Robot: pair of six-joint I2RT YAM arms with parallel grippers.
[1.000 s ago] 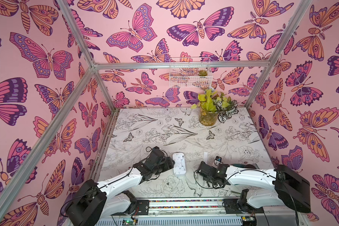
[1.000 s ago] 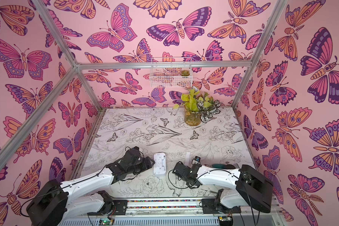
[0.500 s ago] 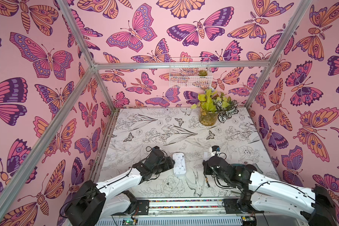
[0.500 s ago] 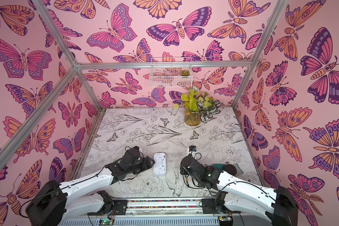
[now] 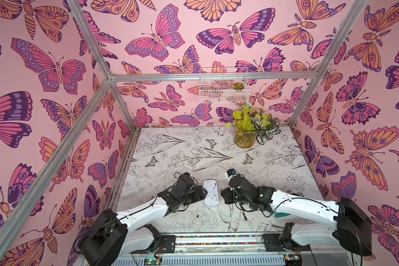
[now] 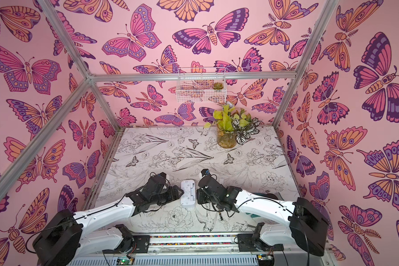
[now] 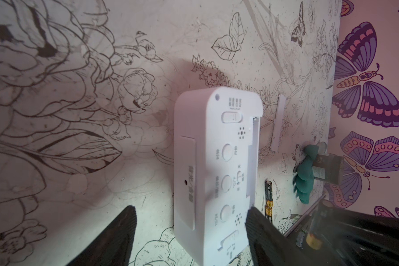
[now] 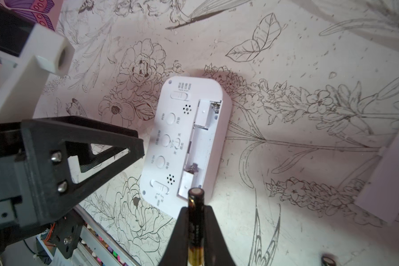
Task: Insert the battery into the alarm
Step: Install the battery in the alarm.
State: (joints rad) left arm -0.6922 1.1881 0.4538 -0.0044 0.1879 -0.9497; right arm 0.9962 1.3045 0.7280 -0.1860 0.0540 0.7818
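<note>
Alarm (image 5: 210, 193): white, smooth plastic rounded rectangle, laid face down on the surface (image 5: 182, 149) between the two arms; round buttons, slide switches and small clusters of speaker holes are seen on its upturned back.
Compartment (image 8: 200, 142): long narrow recess along one long edge of the alarm, uncovered; small metal contacts are seen at both ends.
Battery (image 8: 195, 202): slim black-and-gold cylinder with a flat pale metal end, pinched lengthwise by the right gripper (image 8: 195, 230); its end is held up in the air, clear of the alarm.
Right gripper: black tapered jaws are closed tightly on the battery.
Left gripper (image 7: 189, 216): jaws are spread wide and nothing is clasped; both ribbed black pads (image 7: 120, 230) are kept at the alarm's other side, away from the compartment.
Surface: flat white sheet printed with black line drawings of flowers, leaves and butterflies.
Loose pieces: two spare batteries (image 7: 268, 191), also black and gold, are laid end to end beside the alarm; a thin white plastic strip (image 7: 277, 122) and a teal rubber glove (image 7: 304, 175) are seen farther out.
Back corner: clear glass jar of leafy green plants (image 5: 244, 138) is set below a white wire basket (image 5: 224, 85) on the wall.
</note>
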